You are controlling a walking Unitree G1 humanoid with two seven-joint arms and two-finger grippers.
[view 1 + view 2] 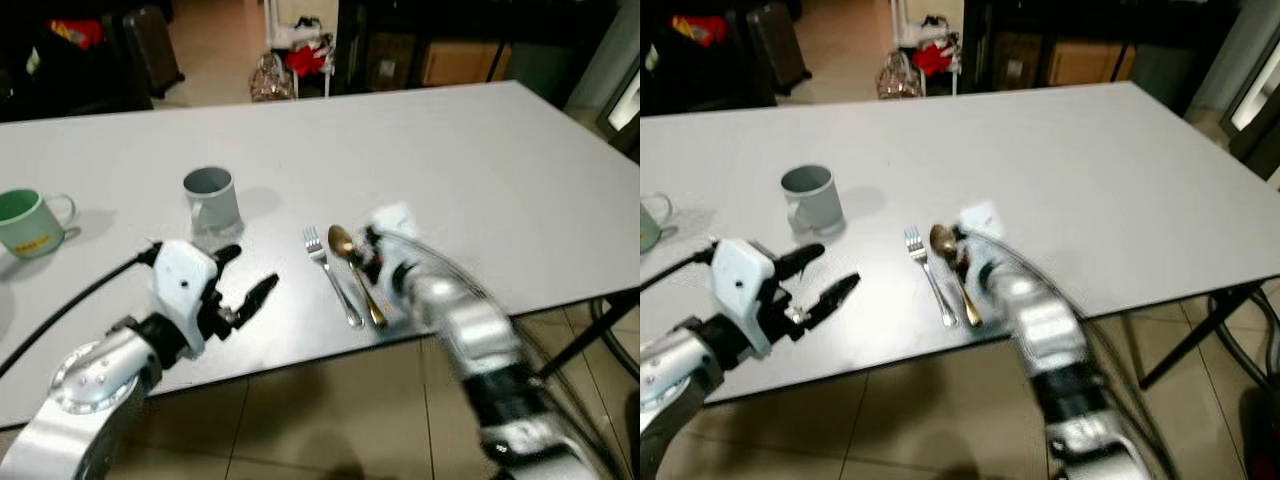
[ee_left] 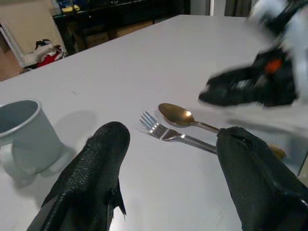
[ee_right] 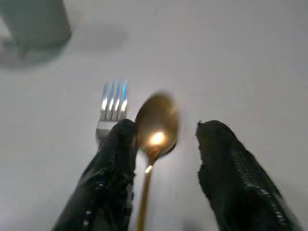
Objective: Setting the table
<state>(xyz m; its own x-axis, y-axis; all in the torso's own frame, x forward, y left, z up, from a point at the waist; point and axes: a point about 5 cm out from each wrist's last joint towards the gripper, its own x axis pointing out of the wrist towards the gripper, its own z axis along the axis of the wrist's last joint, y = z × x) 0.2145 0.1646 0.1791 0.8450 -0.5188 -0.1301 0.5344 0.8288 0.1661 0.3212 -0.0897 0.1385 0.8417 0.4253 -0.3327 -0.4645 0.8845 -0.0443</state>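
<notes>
Gold spoon (image 3: 155,132) between fingers of open right hand (image 3: 166,144), beside fork (image 3: 111,108).

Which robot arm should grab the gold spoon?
The right. Its right gripper is already open over the gold spoon. The left gripper hangs open farther away, near the grey mug.

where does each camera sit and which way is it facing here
Left eye: on the head, looking down at the table; both arms, left end effector by the grey mug.
Right eye: beside it, same scene; right end effector over the spoon.
Left wrist: looks along its open fingers across the fork and spoon.
Right wrist: looks down between its open fingers at the spoon.
All four share fork and spoon.
</notes>
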